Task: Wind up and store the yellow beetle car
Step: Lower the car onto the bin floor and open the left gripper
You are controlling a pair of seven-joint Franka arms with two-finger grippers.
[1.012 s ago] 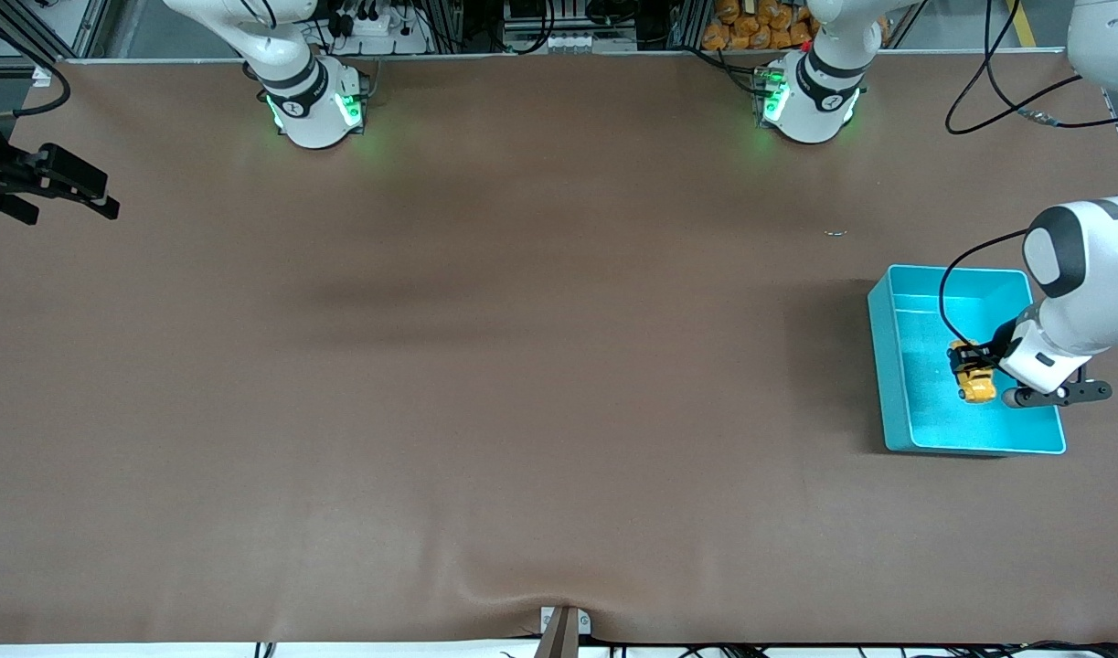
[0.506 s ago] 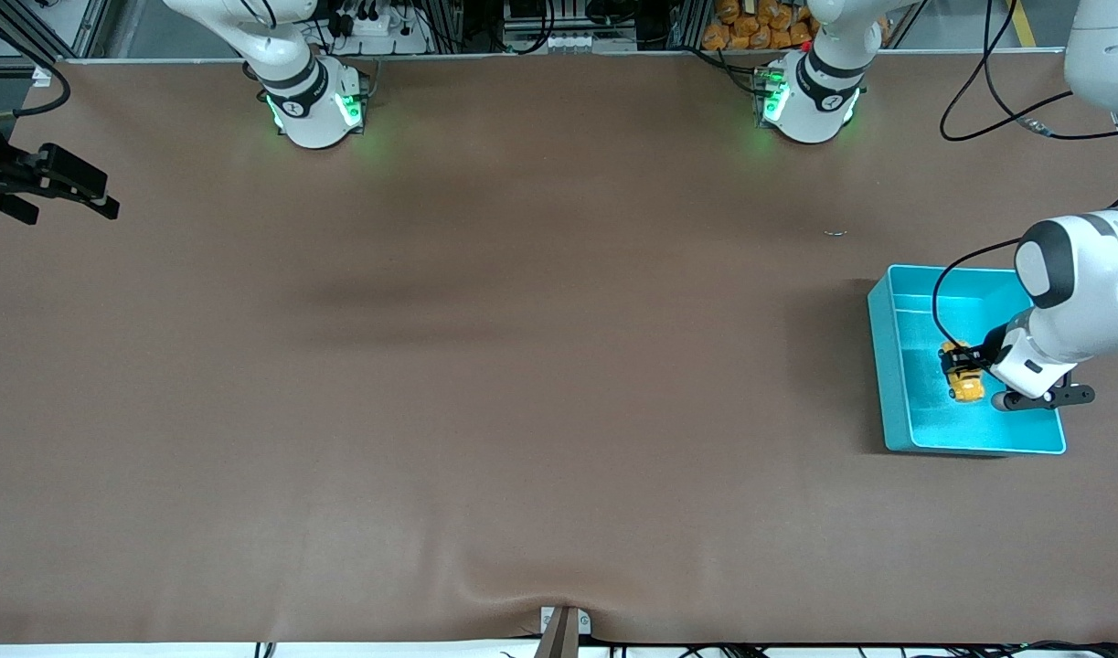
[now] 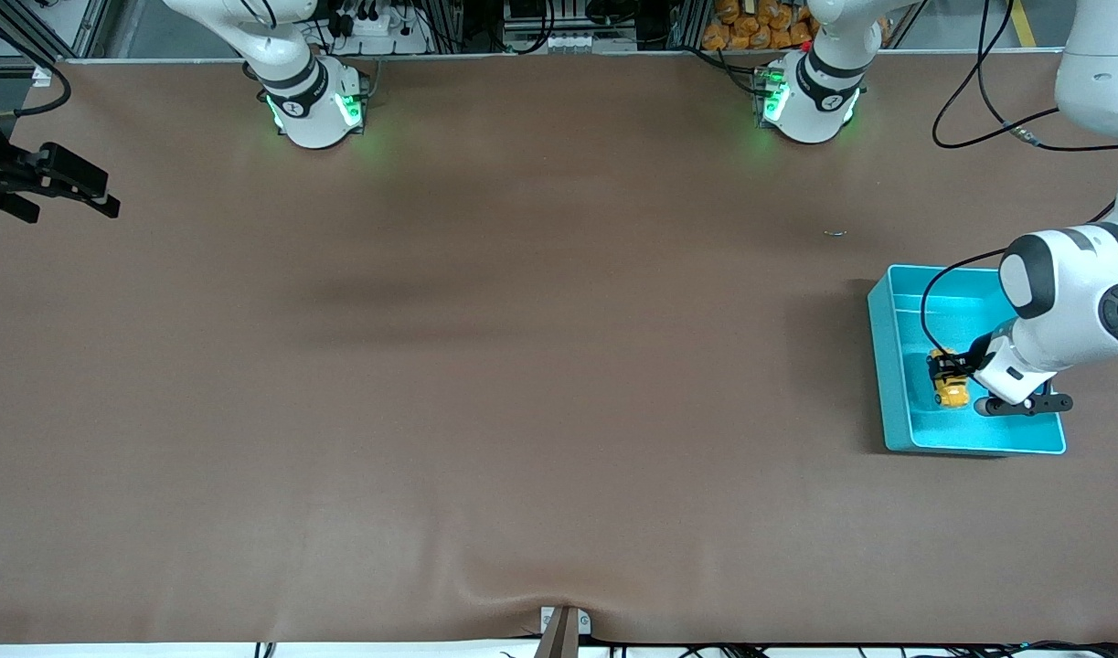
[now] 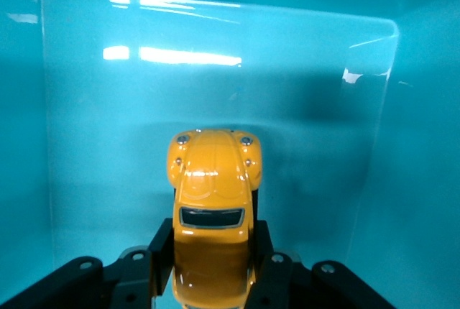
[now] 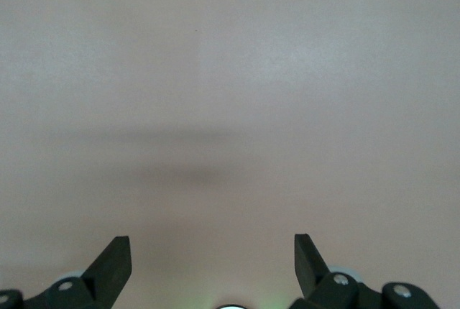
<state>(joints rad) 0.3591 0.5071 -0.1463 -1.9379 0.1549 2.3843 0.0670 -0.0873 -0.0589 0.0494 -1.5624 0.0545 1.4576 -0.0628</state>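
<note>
Over turquoise bin (image 3: pixel 888 366) | left gripper (image 3: pixel 944 373) clamps yellow beetle car (image 4: pixel 213 201), rear hidden

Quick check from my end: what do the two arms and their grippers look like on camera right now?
Both arms are glossy white with dark grey joint bands, and green lights glow at their bases. A black cable loops along the left arm down to its wrist. The left gripper and right gripper are black; the wrist views show matte black jaws with small silver screws on their mounts.
</note>
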